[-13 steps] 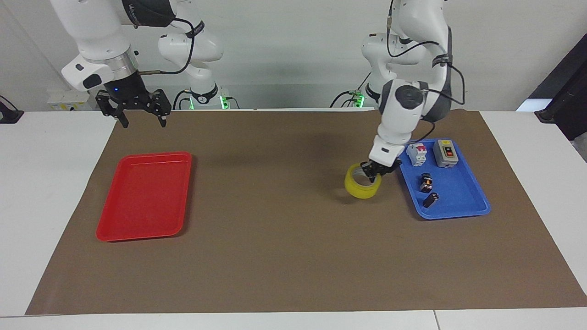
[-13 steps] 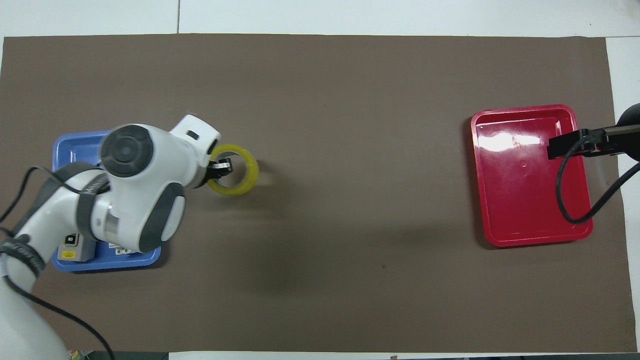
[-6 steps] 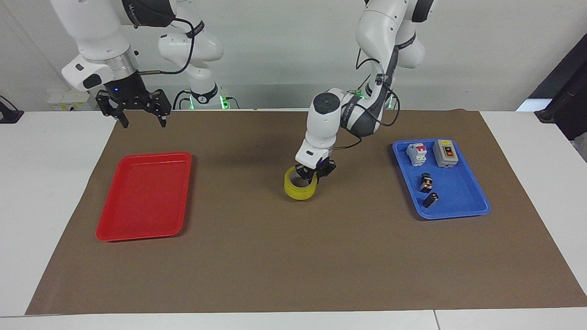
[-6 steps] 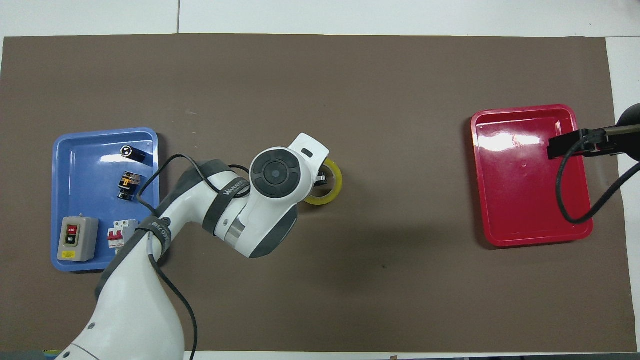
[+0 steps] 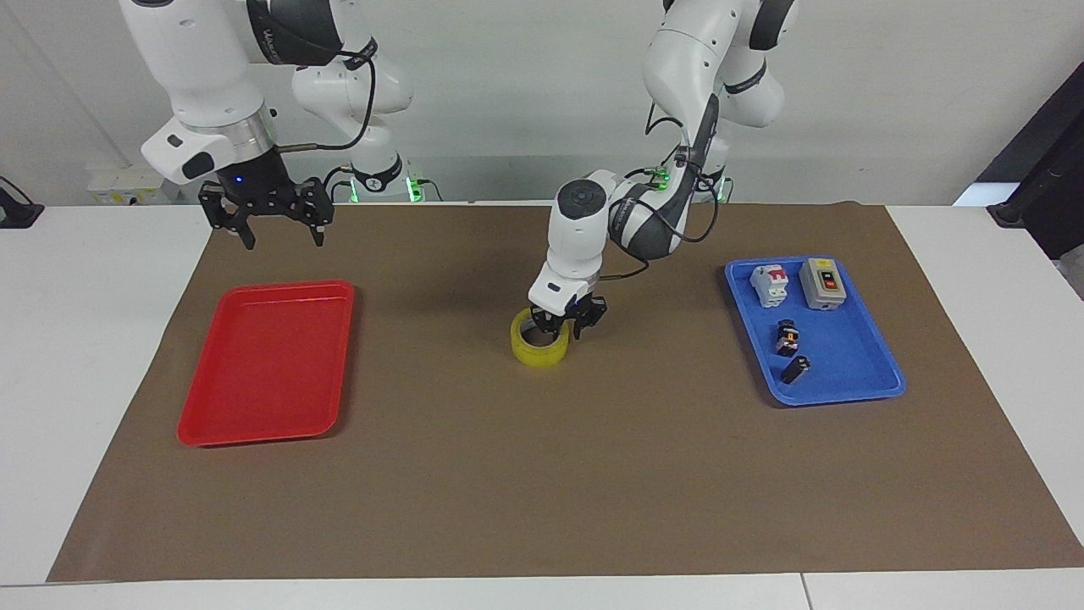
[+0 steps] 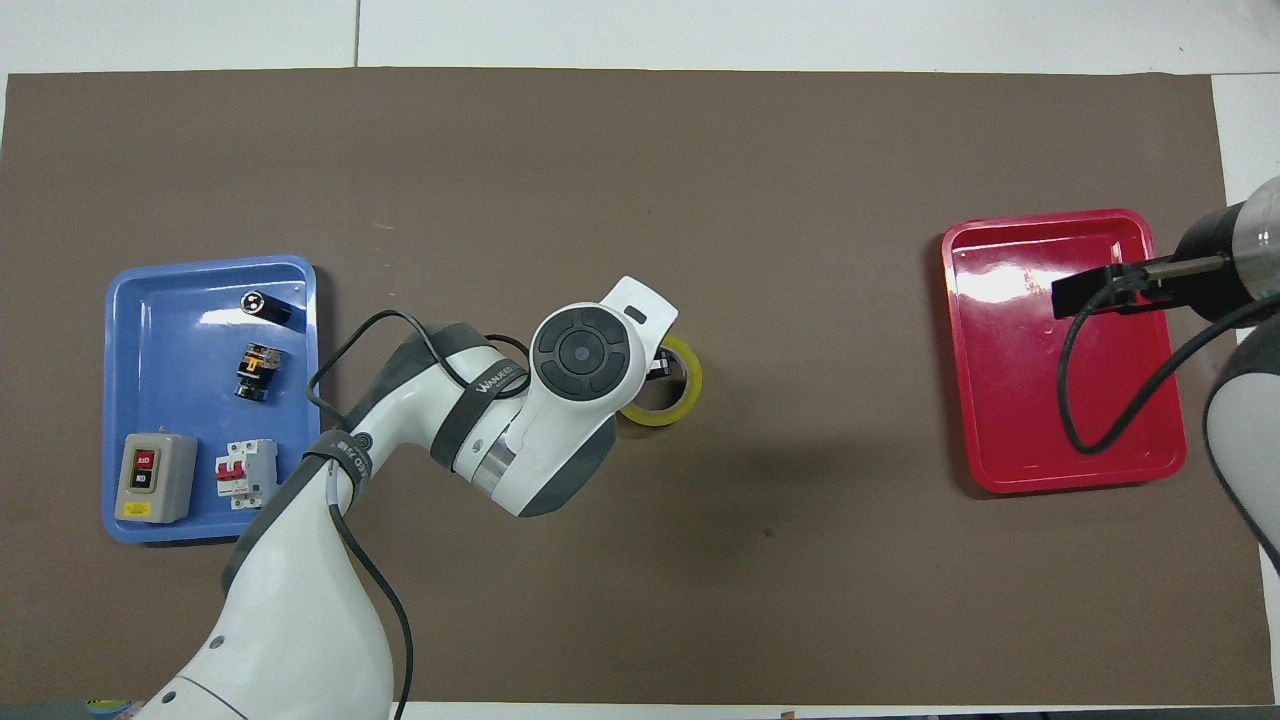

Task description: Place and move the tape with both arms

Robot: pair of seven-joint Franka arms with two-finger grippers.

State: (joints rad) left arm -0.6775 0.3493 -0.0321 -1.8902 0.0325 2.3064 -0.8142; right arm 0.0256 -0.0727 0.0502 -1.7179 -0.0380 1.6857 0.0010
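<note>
Yellow tape [image 5: 539, 340] roll flat on brown mat [image 5: 542, 474], midway between red tray [image 5: 267, 360] and blue tray [image 5: 847, 364], left gripper [image 5: 566, 324] at its rim, jaws parted astride the rim, right gripper [image 5: 275, 222] raised over the mat beside the red tray, jaws wide, empty.

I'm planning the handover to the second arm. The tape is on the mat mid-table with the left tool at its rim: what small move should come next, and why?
Probably lift the left tool straight up off the tape. The roll lies flat on the brown mat, and the tool's fingers look parted at its rim, one inside the ring. The right tool is open, up near the red tray.
</note>
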